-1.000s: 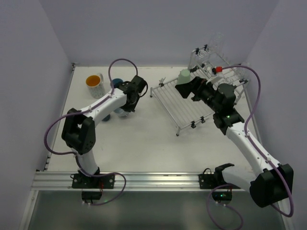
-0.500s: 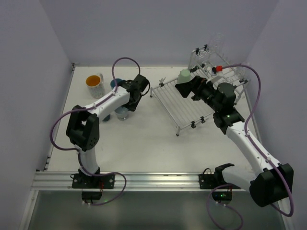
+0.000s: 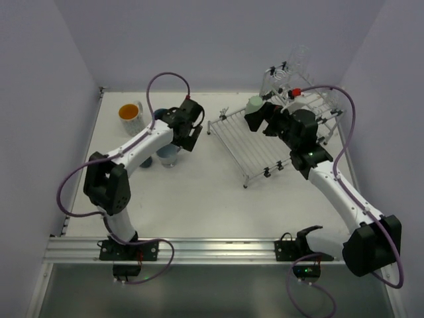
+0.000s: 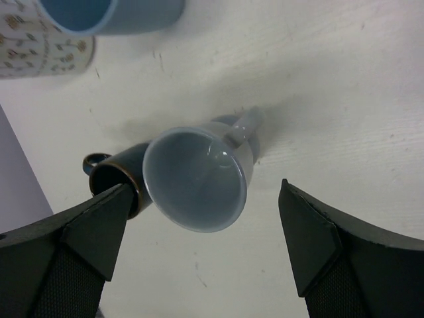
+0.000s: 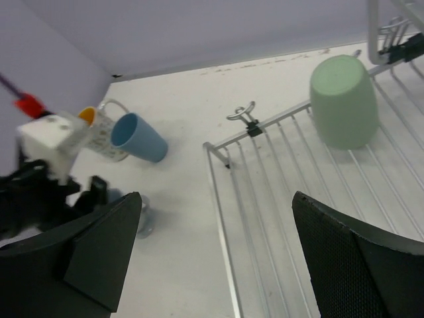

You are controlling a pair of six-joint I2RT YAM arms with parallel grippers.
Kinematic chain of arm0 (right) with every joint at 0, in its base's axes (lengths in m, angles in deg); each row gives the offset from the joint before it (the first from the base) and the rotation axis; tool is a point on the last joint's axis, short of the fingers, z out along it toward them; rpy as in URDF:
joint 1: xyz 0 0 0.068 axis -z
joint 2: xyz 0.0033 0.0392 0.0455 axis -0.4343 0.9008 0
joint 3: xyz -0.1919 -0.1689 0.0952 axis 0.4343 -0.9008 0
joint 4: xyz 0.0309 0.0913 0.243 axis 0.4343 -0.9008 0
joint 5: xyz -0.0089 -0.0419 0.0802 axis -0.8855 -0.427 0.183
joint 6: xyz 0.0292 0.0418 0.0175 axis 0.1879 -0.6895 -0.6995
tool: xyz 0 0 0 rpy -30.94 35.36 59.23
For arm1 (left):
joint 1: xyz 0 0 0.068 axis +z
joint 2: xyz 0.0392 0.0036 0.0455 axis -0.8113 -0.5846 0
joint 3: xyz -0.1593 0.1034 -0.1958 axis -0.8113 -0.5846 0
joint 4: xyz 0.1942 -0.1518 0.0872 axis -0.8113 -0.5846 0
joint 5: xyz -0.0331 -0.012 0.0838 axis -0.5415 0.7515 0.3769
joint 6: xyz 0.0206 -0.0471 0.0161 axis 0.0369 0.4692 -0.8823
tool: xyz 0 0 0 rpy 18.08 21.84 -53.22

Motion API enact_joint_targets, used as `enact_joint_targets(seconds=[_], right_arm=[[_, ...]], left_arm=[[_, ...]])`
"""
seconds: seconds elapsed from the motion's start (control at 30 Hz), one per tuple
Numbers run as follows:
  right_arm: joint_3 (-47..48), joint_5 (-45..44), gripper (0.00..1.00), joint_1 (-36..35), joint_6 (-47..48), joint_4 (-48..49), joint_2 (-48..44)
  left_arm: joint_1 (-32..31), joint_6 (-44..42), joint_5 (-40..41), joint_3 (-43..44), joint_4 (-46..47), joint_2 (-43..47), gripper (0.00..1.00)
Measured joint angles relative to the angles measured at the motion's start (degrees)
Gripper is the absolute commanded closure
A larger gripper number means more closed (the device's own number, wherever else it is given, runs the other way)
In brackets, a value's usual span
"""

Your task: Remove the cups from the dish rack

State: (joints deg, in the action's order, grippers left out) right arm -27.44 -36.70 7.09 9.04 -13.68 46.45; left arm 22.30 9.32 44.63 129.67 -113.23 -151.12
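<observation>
A light blue cup (image 4: 195,179) stands upright on the table, free, just below my open left gripper (image 4: 204,199) (image 3: 187,132). A dark mug (image 4: 118,180) touches its left side. A blue tumbler (image 4: 112,13) and a white mug with an orange inside (image 3: 131,118) sit further back. On the dish rack (image 3: 262,149) (image 5: 278,179) a pale green cup (image 5: 344,99) (image 3: 254,105) stands upside down at the far edge. My right gripper (image 5: 217,205) (image 3: 260,119) hovers open over the rack, short of the green cup and holding nothing.
The rack's raised slotted back (image 3: 291,83) carries a clear glass (image 3: 301,58) near the back wall. The left wall runs close behind the mugs. The left arm (image 5: 40,172) shows at the left of the right wrist view.
My left gripper has opened, let go of the light blue cup and lifted off it. The right gripper has barely moved over the rack.
</observation>
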Motion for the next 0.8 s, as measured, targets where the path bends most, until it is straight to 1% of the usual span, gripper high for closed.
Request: enact_joint_targets(seconds=[0.07,0.17,0.33,0.4,0.53,0.8], right_arm=[[1.1,-4.3,0.01,-0.9,2.4,-1.5,1.6],[3.3,-10.8,0.01,-2.3,5.9,-2.6,5.1],[8.4,-20.5,0.01,-3.8,10.5,-3.4,12.9],[10.5,-23.5,0.01,-4.1,11.7,-3.3,15.9],[15.4,-28.9,0.01,-4.7,13.9,-3.3,22.0],[27.2,-35.7,0.01,-5.3,16.4,-4.3,34.1]], left_arm=[[0.0,0.0,0.1,-0.8,3.1,3.8,0.00],[0.0,0.0,-0.9,-4.4,10.4,13.2,0.00],[0.0,0.9,-7.6,-10.4,24.3,31.9,0.00],[0.0,1.6,-11.1,-11.4,28.4,37.4,0.00],[0.0,2.8,-17.4,-14.3,34.4,44.6,0.00],[0.0,4.8,-24.1,-29.2,38.1,55.1,0.00]])
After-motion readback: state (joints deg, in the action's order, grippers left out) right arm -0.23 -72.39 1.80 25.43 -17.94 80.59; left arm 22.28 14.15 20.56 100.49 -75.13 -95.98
